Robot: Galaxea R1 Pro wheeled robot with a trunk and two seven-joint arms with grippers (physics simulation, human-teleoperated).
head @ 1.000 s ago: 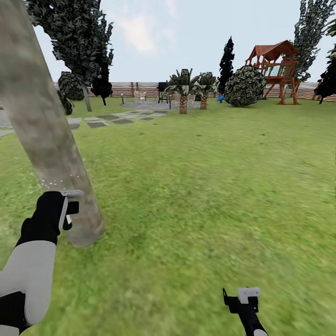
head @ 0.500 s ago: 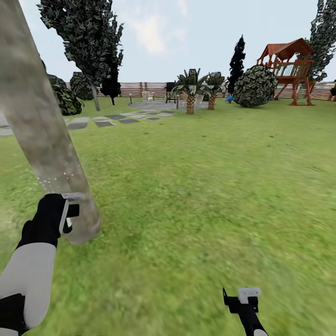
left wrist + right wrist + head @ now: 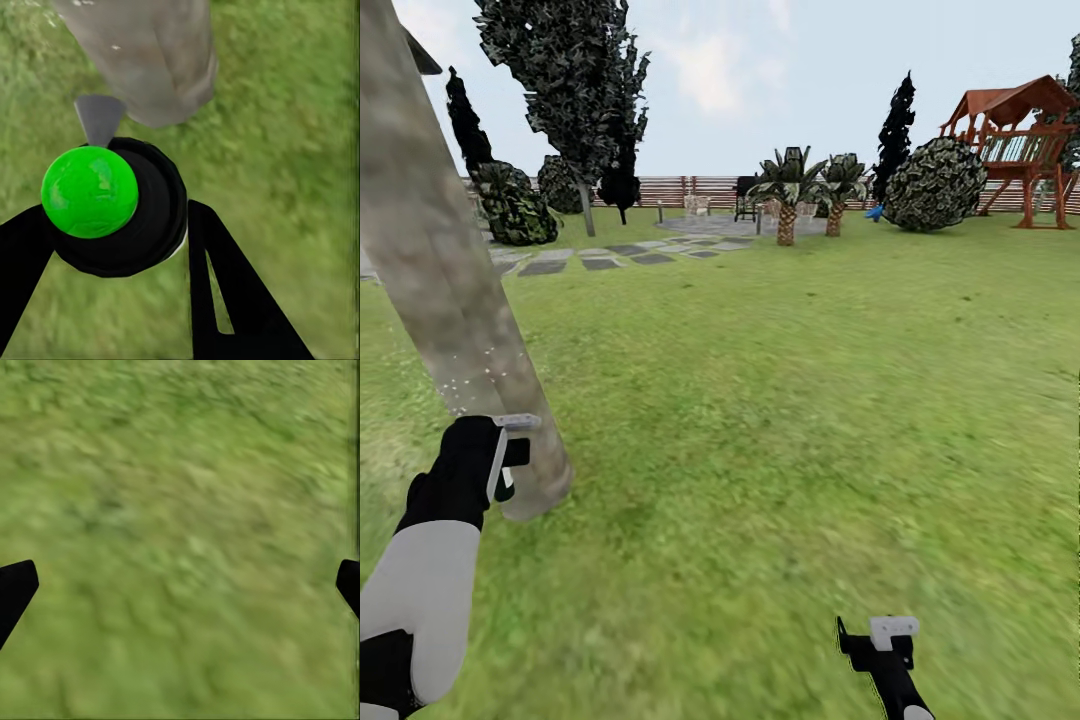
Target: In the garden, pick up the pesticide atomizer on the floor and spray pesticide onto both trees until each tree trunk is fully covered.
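A thick, mottled grey-tan tree trunk (image 3: 450,300) leans up the left side of the head view, with its base in the grass. Tiny white specks of pesticide (image 3: 468,385) dot the bark just above my left gripper (image 3: 510,452). That gripper is shut on the pesticide atomizer (image 3: 146,217), a small black bottle with a bright green round spot, held close to the trunk's foot (image 3: 161,67). My right gripper (image 3: 882,640) hangs low over the lawn, open and empty, its fingertips (image 3: 15,589) wide apart. A second tall tree (image 3: 587,205) stands far back on the left.
Grey paving slabs (image 3: 615,258) lead to a patio with a grill (image 3: 746,196). Two scaly palms (image 3: 787,205), a round bush (image 3: 935,185) and a wooden play tower (image 3: 1025,140) stand before the slat fence (image 3: 690,190). Open grass (image 3: 810,400) spreads to the right.
The whole view has swung left, so the far objects sit further right in the picture. Both arms hold the same pose, and the atomizer stays in the left gripper by the trunk.
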